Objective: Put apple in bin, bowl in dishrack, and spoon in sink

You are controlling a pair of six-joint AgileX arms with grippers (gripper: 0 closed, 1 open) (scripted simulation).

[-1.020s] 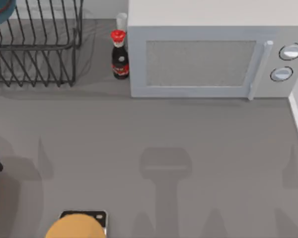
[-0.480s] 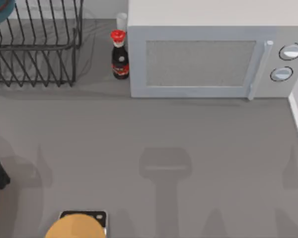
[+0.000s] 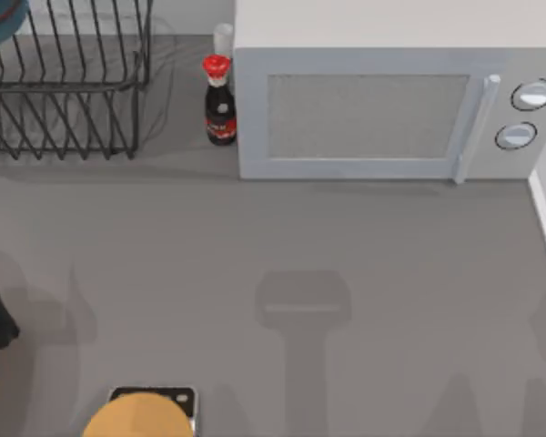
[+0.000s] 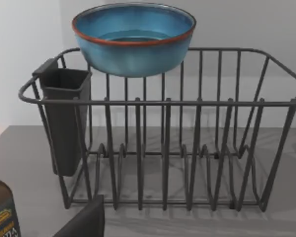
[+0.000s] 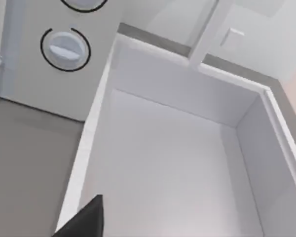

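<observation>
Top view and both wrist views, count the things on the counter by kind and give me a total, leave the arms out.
Bowl: 1
Dishrack: 1
Cutlery holder on the rack: 1
Red-capped sauce bottle: 1
Microwave: 1
Sink: 1
Jar with a label: 1
White-topped bottle: 1
Round orange-topped thing: 1
Black, silver-edged thing: 1
Total: 10

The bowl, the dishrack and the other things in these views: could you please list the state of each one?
bowl: upright, empty, at the top of the dishrack's back rail.
dishrack: upright on the counter, its tines hold nothing.
caddy: hung on the rack's end, upright.
sauce bottle: upright, red cap on.
microwave: door shut.
sink: basin empty.
left tool: a dark tip in front of the rack.
</observation>
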